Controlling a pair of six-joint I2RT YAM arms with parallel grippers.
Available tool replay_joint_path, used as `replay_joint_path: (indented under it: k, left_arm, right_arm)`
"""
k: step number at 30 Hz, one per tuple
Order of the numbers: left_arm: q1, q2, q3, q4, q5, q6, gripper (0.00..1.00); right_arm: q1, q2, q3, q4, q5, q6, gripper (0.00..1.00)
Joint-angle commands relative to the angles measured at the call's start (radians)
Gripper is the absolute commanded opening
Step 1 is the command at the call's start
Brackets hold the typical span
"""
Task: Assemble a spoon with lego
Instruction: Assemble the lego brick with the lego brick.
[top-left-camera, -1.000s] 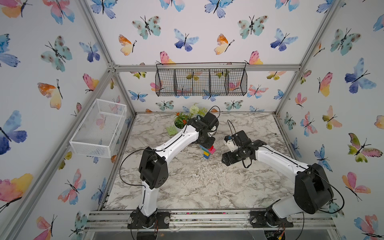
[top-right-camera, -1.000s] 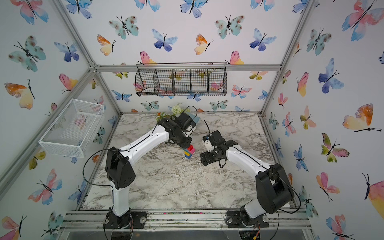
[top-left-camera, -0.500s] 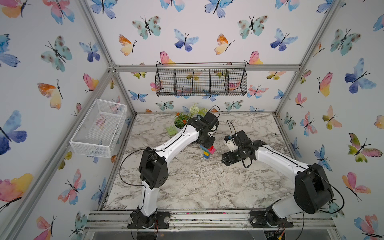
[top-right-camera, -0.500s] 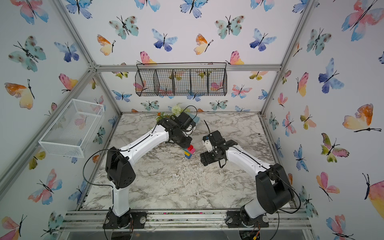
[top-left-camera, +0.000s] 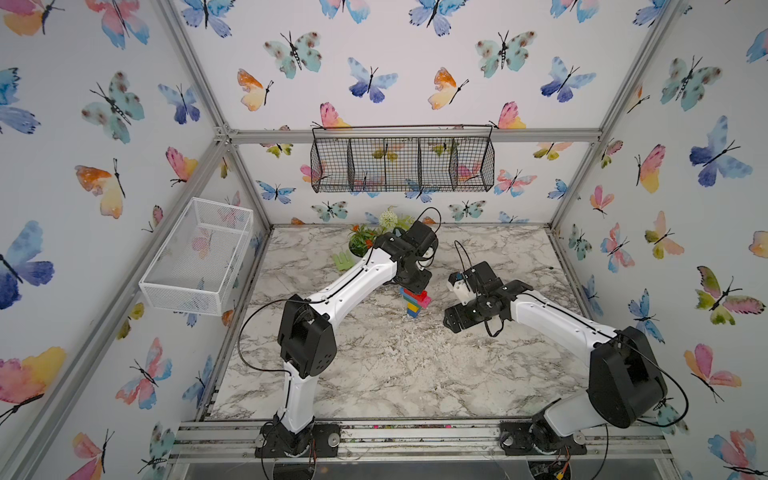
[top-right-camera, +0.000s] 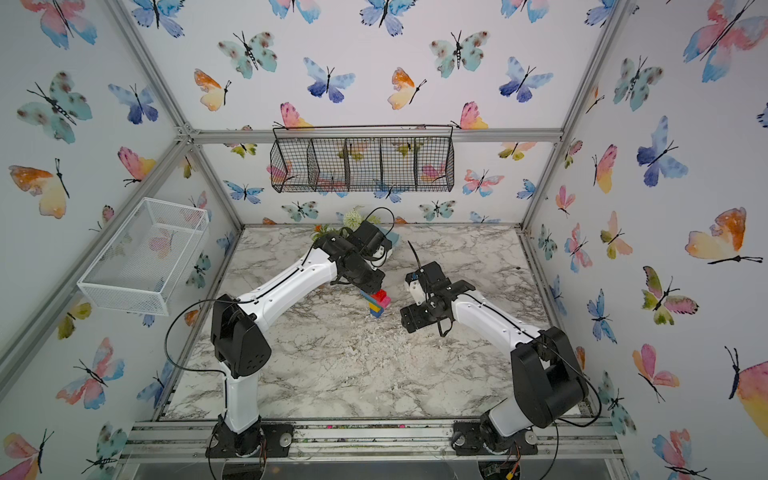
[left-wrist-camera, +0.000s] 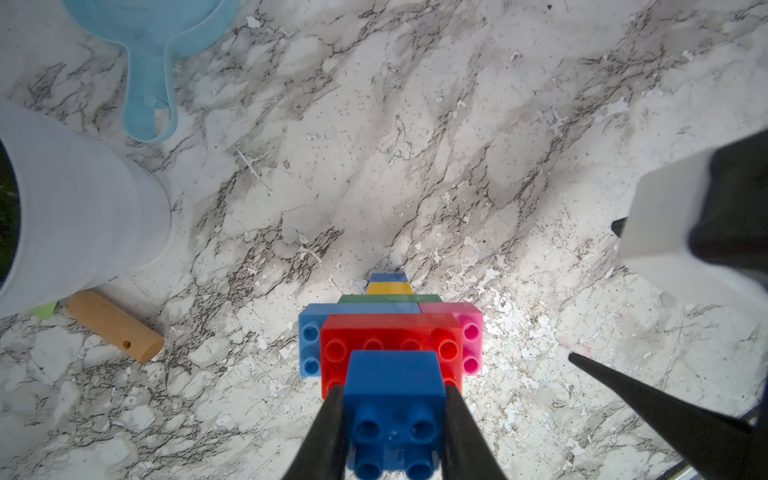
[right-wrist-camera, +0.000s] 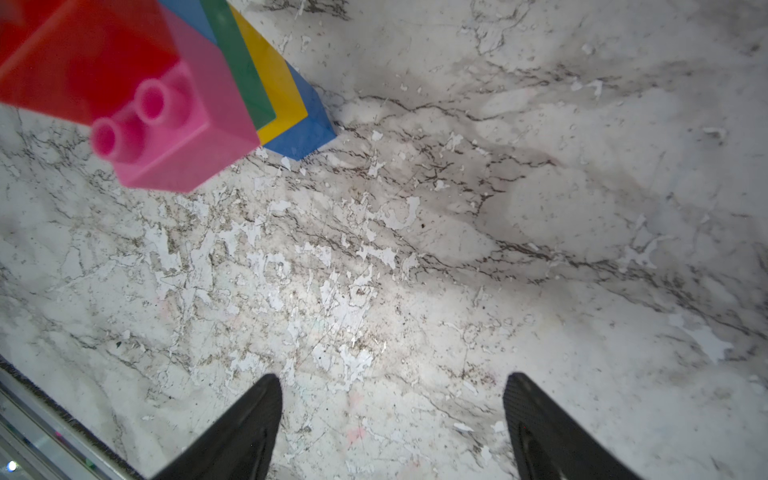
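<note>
Left arm (top-left-camera: 353, 282): white rounded link shells, row of small dark screw dots, thin black cable line along side. Right arm (top-left-camera: 557, 318): same white shells. Bulky matte-black joint housings (top-left-camera: 307, 336), black wrists. Loose black cable loops (top-left-camera: 240, 340). White block (top-left-camera: 457, 289) on right wrist. Right gripper (right-wrist-camera: 392, 399): black tapered fingers (right-wrist-camera: 536, 419), fine woven texture. Black bases (top-left-camera: 291, 440), silver round discs.

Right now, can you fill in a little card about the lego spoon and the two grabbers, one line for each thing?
spoon: brick stack standing upright on the table
spoon colours, bottom up: blue, yellow, green, light blue and pink side by side, red, blue
left gripper: shut on the top blue brick
right gripper: open, empty, over bare table beside the spoon, not touching it
</note>
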Motion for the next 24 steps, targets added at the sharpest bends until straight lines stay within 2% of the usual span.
replay_joint_path:
  k: [1,24]
  left_arm:
    - [-0.002,0.013,0.012,-0.007,-0.005,0.010,0.22]
    - [0.002,0.059,-0.016,-0.013,0.016,0.026,0.22]
  right_arm:
    - [-0.003,-0.006,-0.015,-0.002,-0.015,-0.006,0.87]
    - [-0.003,-0.008,-0.019,0.001,-0.022,-0.006,0.86]
